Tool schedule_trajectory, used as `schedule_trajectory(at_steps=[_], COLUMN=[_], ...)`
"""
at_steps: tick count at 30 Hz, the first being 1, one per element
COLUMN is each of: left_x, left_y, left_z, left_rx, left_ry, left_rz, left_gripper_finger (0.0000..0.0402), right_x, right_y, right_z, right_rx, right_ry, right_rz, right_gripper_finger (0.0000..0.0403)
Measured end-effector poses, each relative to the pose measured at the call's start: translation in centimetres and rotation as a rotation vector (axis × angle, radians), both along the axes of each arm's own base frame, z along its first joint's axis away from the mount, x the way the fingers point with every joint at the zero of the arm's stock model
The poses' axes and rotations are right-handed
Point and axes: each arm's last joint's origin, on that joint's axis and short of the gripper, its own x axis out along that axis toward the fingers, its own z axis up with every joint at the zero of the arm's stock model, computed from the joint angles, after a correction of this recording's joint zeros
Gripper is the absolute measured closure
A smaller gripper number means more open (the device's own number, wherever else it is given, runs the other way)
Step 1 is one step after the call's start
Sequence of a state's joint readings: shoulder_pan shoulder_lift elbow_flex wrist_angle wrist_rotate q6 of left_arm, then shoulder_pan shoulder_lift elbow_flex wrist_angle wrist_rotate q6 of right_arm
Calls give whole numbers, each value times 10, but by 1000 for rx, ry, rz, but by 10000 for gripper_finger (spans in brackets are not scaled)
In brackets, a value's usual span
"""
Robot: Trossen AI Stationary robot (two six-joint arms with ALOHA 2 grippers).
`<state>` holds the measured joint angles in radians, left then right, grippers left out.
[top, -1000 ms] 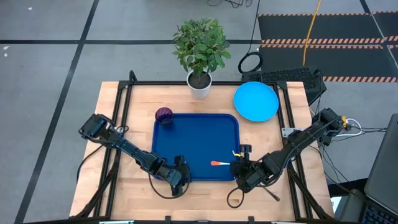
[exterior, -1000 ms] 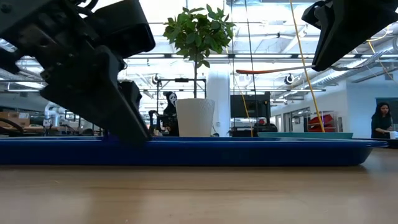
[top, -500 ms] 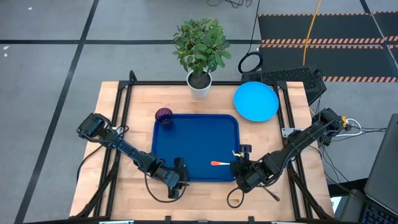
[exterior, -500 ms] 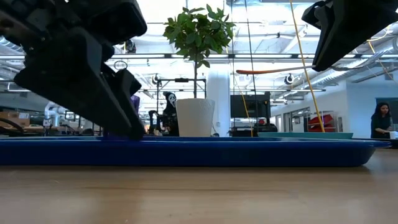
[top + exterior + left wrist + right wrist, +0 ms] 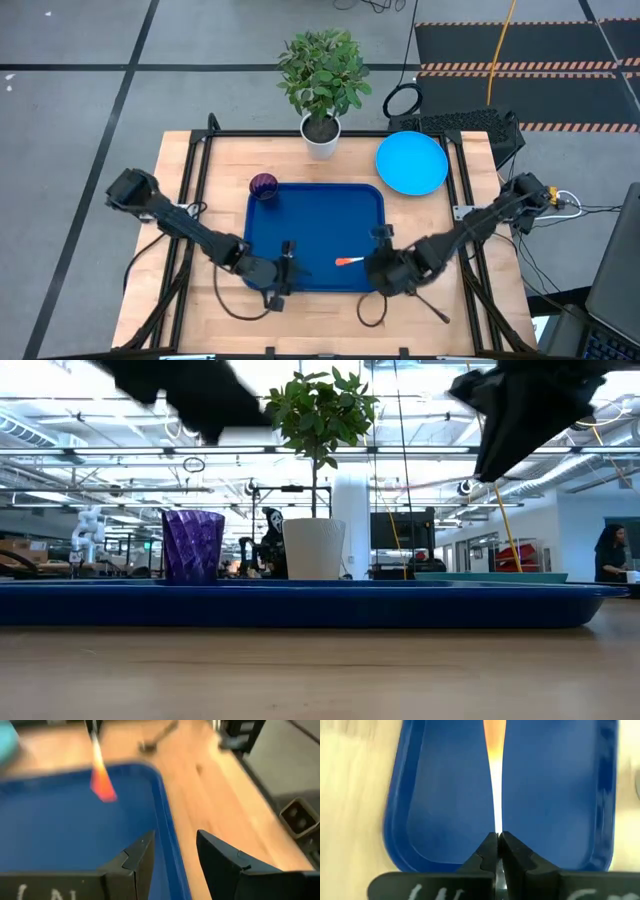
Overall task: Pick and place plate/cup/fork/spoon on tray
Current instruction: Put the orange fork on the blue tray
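The right gripper (image 5: 498, 842), clamped on the fork (image 5: 494, 765), held it over the tray (image 5: 310, 215). The left gripper (image 5: 174, 851) was parted, empty. The plate (image 5: 411, 163) and spoon (image 5: 156, 739) remained outside.

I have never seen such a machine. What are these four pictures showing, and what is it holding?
It is a robot with two dark arms at a wooden table. One camera looks from above, one from table height, one from each wrist. The right gripper is shut on the fork, above the blue tray. The left gripper is open and empty at the tray's near edge. The purple cup stands in a tray corner. The light-blue plate, a potted plant and the spoon are on the table.
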<state>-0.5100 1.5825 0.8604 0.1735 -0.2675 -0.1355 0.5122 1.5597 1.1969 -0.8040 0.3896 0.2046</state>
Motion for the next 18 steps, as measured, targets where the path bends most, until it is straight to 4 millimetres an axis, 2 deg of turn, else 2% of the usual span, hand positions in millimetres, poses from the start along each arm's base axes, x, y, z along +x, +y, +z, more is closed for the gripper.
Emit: schedule_trajectory(at_steps=[4, 8, 18], left_x=[-12, -20, -26], left_y=[2, 2, 4], left_z=[26, 33, 25], left_rx=[56, 113, 212], left_ry=[-88, -92, -18], left_rz=[8, 27, 51], left_gripper_finger=[252, 252, 252], right_x=[10, 14, 32], right_y=[-12, -22, -72], right_z=[0, 0, -1], right_rx=[-17, -144, -211], right_ry=[80, 130, 146], right_rz=[333, 617, 701], right_gripper_finger=[403, 403, 403])
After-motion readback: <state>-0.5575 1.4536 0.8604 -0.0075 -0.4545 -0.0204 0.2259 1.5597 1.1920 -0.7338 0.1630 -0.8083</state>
